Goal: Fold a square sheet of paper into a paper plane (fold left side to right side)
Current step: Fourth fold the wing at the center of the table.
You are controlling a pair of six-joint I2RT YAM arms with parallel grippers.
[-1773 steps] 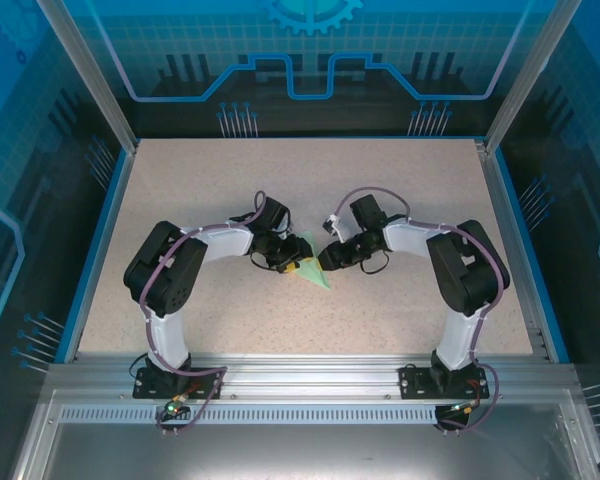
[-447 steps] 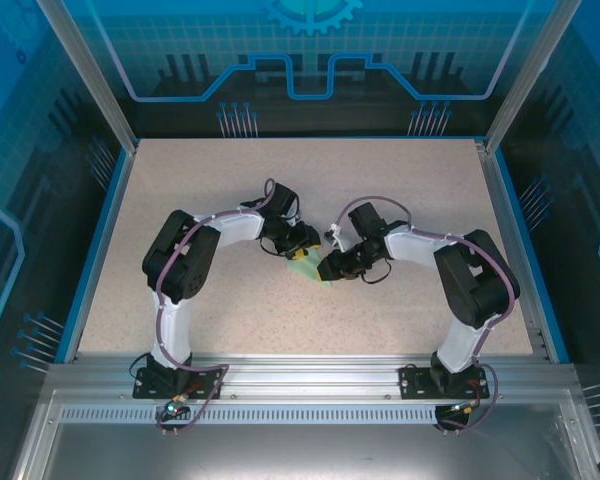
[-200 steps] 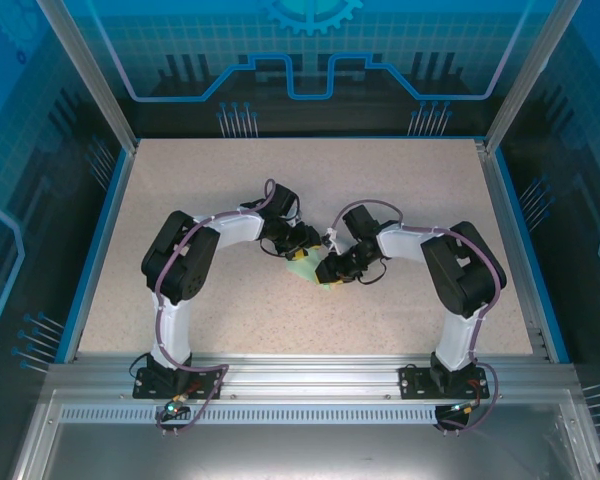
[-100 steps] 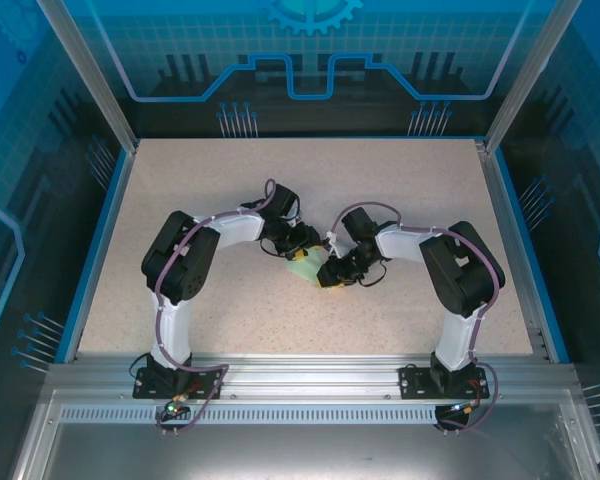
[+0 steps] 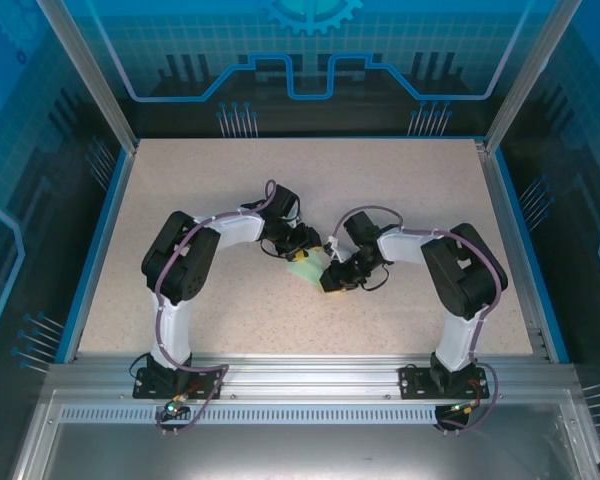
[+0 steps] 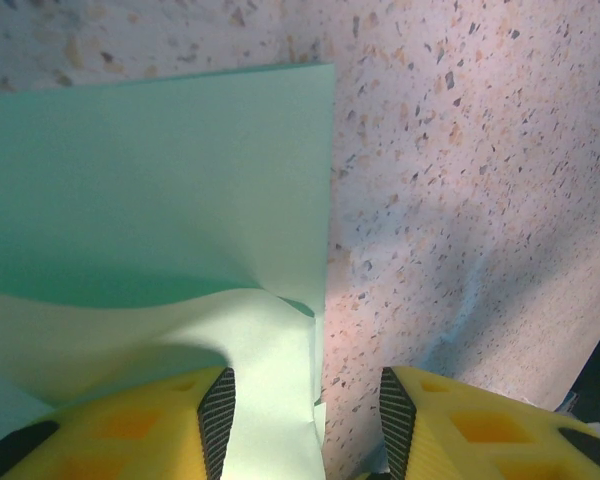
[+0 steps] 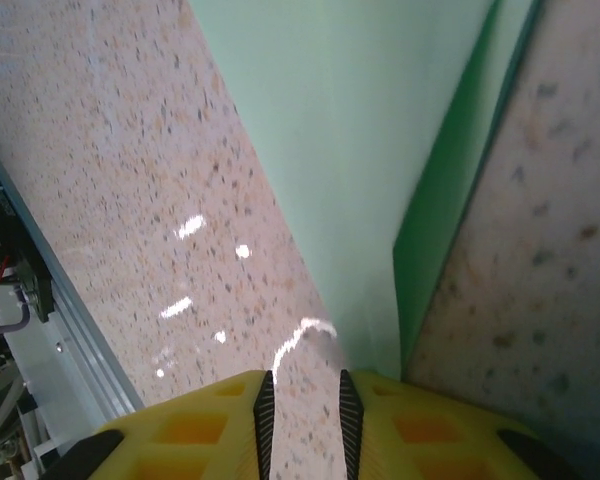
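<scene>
1. At the near edge, the left arm base (image 5: 165, 380) and the right arm base (image 5: 450, 384) sat on an aluminium rail (image 5: 300, 372).
2. The right fingers (image 5: 330, 283) were low over the speckled worktop (image 5: 210, 190), at the near right end of the folded sheet of paper (image 5: 305, 268). In the right wrist view these yellow fingers (image 7: 180, 432) stood slightly apart. Bare worktop showed through the slim gap and nothing was clamped. The narrowing end of the paper (image 7: 360, 120) ran up to the inner edge of one pad, with a darker green layer along its side.
3. The pale mint paper lay near the middle of the worktop, between the two sets of fingers.
4. The left fingers (image 5: 302, 245) were at the far side of the paper. In the left wrist view they (image 6: 130, 425) stood open. The paper's straight edge (image 6: 150, 190) lay in the gap, and a raised, curled flap rested against one pad.
5. Beyond them, bare worktop stretched to the blue back wall (image 5: 310, 60).
</scene>
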